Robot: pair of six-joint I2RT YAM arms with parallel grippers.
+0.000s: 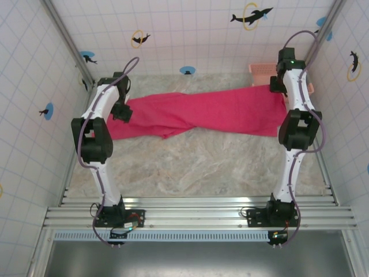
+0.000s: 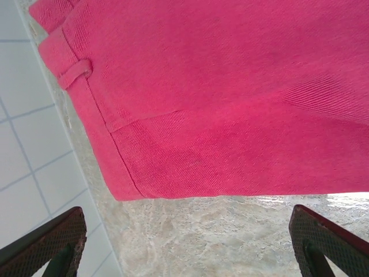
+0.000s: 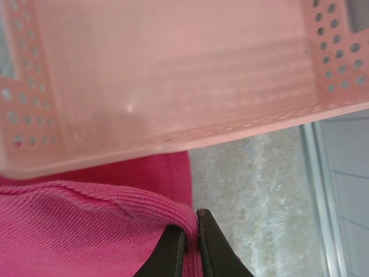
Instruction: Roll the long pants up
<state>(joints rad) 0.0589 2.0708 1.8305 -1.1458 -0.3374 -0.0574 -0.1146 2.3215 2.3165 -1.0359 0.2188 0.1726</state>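
Pinches the long pants [image 1: 202, 112], spread across the worktop [image 1: 202, 164], by one edge in the closed right end effector [image 3: 192, 229], hangs the left end effector [image 2: 187, 234] open above the waistband [image 2: 86, 109], leaves all rolling undone.

Bright, even light falls from above — shadows on the table [image 1: 202, 167] are faint and soft. In the left wrist view its surface glares white at the right. The right wrist view has the basket [image 3: 173, 69] blurred and pale — the long pants [image 3: 86, 231] weave sharp.
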